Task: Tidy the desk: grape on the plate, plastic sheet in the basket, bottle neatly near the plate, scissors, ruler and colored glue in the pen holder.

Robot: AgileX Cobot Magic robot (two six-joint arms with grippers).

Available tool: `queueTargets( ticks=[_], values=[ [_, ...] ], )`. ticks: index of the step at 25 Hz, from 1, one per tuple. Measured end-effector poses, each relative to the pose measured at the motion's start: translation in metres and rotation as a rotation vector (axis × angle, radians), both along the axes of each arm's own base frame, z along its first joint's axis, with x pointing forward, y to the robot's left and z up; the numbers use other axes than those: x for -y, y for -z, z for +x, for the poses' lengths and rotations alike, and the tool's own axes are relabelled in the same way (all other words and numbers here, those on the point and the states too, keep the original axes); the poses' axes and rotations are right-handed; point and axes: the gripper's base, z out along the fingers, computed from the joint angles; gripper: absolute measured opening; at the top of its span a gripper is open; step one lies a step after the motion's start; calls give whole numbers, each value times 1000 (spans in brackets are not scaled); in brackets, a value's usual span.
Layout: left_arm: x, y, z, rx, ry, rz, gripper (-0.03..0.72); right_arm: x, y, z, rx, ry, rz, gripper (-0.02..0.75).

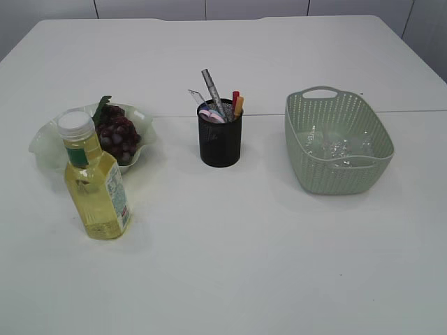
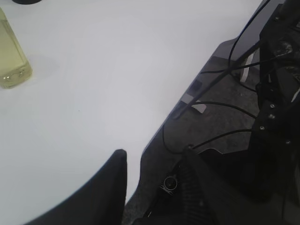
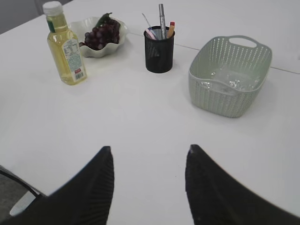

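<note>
A bunch of dark grapes point(image 1: 117, 134) lies on the pale green wavy plate point(image 1: 43, 145). A bottle point(image 1: 95, 179) of yellow liquid stands upright just in front of the plate. The black mesh pen holder point(image 1: 220, 143) holds scissors with pink handles point(image 1: 211, 114), a clear ruler point(image 1: 196, 95), a silver glue tube point(image 1: 213, 91) and red and orange sticks. A clear plastic sheet point(image 1: 339, 147) lies in the green basket point(image 1: 300, 118). Neither gripper shows in the exterior view. My right gripper point(image 3: 149, 154) is open and empty over bare table. My left gripper point(image 2: 154, 157) is open and empty at the table's edge.
In the left wrist view the table edge point(image 2: 159, 126) runs diagonally, with black cables point(image 2: 220, 105) and robot base parts over grey floor beyond it. A table seam point(image 1: 405, 111) runs across the back.
</note>
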Motion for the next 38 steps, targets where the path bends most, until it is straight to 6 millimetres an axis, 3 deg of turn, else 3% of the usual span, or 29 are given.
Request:
queueTargets(
  ticks=[6,12,27,38],
  values=[
    [0,0,0,1,1,1,288,-2,29,7,-63,18,-62,365],
    [10,2,9,56,-11,-79,288,-1,40,9,-107,26,-106,364],
    [11,2,10,70,-40,-93,288,-1,40,9,-113,40,-109,363],
    [17,2,11,94,-577,-73,288,-5,40,6,-133,432,-86,363]
  ],
)
